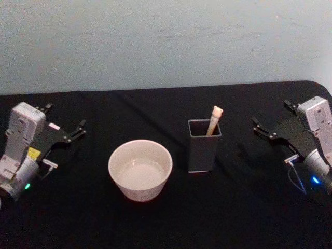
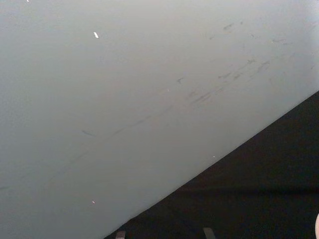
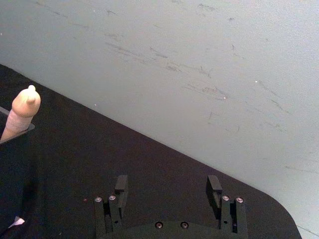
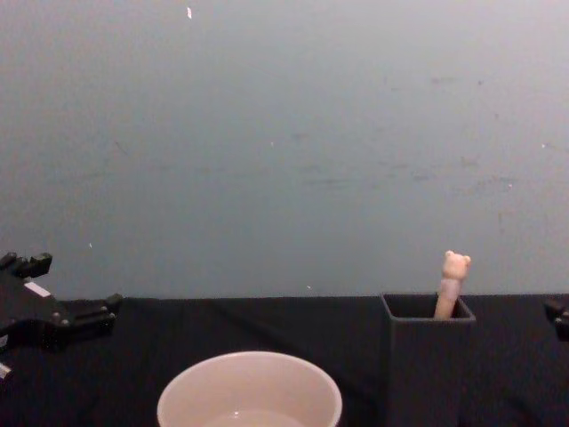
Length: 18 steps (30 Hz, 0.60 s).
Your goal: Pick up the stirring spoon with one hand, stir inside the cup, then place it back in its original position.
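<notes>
The stirring spoon point(image 1: 215, 120) stands in the dark grey square holder point(image 1: 200, 153), its beige bear-head handle poking above the rim; its bowl is hidden inside. The chest view shows the spoon point(image 4: 452, 283) leaning in the holder point(image 4: 427, 365). The pale round cup point(image 1: 139, 190) sits to the holder's left, also seen low in the chest view, cup point(image 4: 249, 384). My left gripper point(image 1: 64, 118) rests open at the table's far left, away from the cup. My right gripper point(image 1: 272, 117) is open at the far right, about a hand's width from the holder. In the right wrist view the right gripper point(image 3: 168, 187) holds nothing, spoon point(image 3: 22, 112) off to one side.
A black cloth covers the table point(image 1: 155, 111), which ends at a pale grey-blue wall point(image 1: 166, 41) behind. Bare cloth lies between each gripper and the cup and holder. The table's rounded far right corner point(image 3: 279, 219) shows in the right wrist view.
</notes>
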Each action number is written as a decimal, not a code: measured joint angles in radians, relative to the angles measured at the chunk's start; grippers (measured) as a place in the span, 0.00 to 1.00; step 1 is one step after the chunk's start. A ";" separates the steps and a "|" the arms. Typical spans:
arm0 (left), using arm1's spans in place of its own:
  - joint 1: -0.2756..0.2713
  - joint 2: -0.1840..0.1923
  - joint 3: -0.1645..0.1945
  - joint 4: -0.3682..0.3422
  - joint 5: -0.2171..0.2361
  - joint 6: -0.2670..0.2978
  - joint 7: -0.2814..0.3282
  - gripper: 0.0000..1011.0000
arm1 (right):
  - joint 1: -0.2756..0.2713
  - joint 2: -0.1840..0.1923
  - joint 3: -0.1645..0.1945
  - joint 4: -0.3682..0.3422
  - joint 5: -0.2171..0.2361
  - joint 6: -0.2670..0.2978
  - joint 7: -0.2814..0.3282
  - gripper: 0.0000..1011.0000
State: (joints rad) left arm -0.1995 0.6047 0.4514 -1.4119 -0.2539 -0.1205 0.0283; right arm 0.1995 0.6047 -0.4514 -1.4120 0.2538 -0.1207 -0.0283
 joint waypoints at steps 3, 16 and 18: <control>0.000 0.000 0.000 0.000 0.000 0.000 0.000 0.99 | 0.000 0.000 0.000 0.000 0.000 0.000 0.000 0.99; 0.000 0.000 0.000 0.000 0.000 0.000 0.000 0.99 | 0.000 0.000 0.000 0.000 0.000 0.000 0.000 0.99; 0.000 0.000 0.000 0.000 0.000 0.000 0.000 0.99 | 0.000 0.000 0.000 0.000 0.000 0.000 0.000 0.99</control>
State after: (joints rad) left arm -0.1995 0.6047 0.4514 -1.4120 -0.2539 -0.1205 0.0283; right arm 0.1995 0.6047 -0.4514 -1.4120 0.2539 -0.1206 -0.0283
